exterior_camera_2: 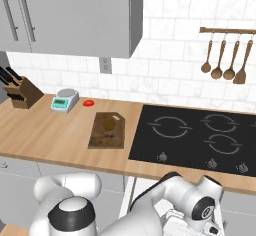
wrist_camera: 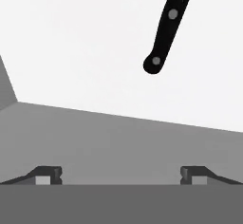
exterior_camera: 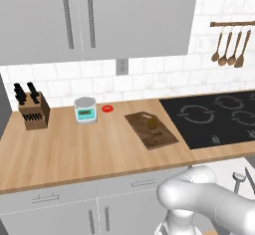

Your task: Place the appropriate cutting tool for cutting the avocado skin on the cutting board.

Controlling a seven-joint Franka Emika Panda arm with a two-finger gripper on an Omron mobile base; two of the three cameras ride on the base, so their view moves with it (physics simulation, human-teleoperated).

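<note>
We see the knife's black handle point(wrist_camera: 163, 33) on a pale surface ahead of our gripper point(wrist_camera: 121, 175), well apart and toward one side, the jaws spread wide and holding nothing. The base views add the avocado point(exterior_camera: 153, 123) sitting on the cutting board point(exterior_camera: 160, 140) on the wooden counter point(exterior_camera: 74, 152).

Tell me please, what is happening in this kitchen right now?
A white robot arm is working low, in front of the counter. Its tool is open and holds nothing. Ahead of it, a black knife handle lies on a pale surface, not yet gripped. On the counter, the avocado sits on the cutting board, with no knife on the board. A knife block, a scale and a red disc stand further left.
</note>
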